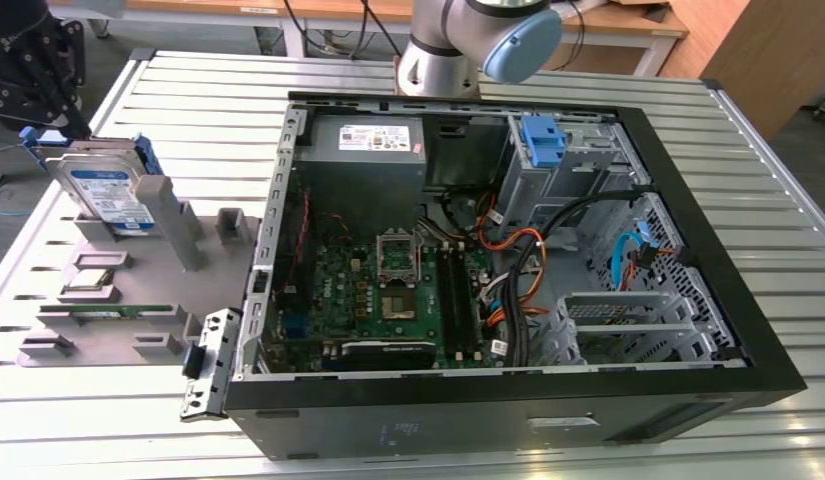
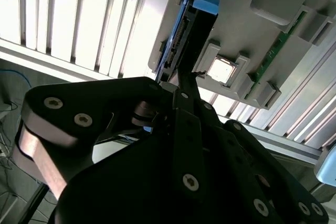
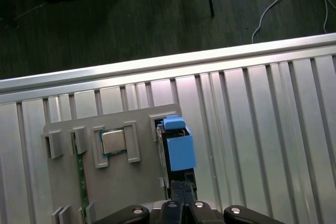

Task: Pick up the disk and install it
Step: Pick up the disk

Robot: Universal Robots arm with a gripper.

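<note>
The disk (image 1: pixel 108 190) is a silver drive with a white-and-blue label in a blue carrier frame. It stands on edge in a slot of the grey parts holder (image 1: pixel 185 240), at the exterior view's left. My black gripper (image 1: pixel 52 120) hangs right over the disk's far end, at or touching the blue frame. In the second wrist view the disk (image 2: pixel 185 30) is seen edge-on, with the gripper (image 2: pixel 189 74) at its near end. In the first wrist view the gripper (image 3: pixel 181 186) meets the end of the disk (image 3: pixel 179 148).
The open computer case (image 1: pixel 732 330) lies on the slatted metal table (image 1: pixel 185 90), with a blue bracket (image 1: pixel 543 140) on its drive cage. The holder also carries a square chip (image 1: pixel 95 280) and a green memory stick (image 1: pixel 112 316). Beyond the table edge, cables lie on the floor (image 3: pixel 105 19).
</note>
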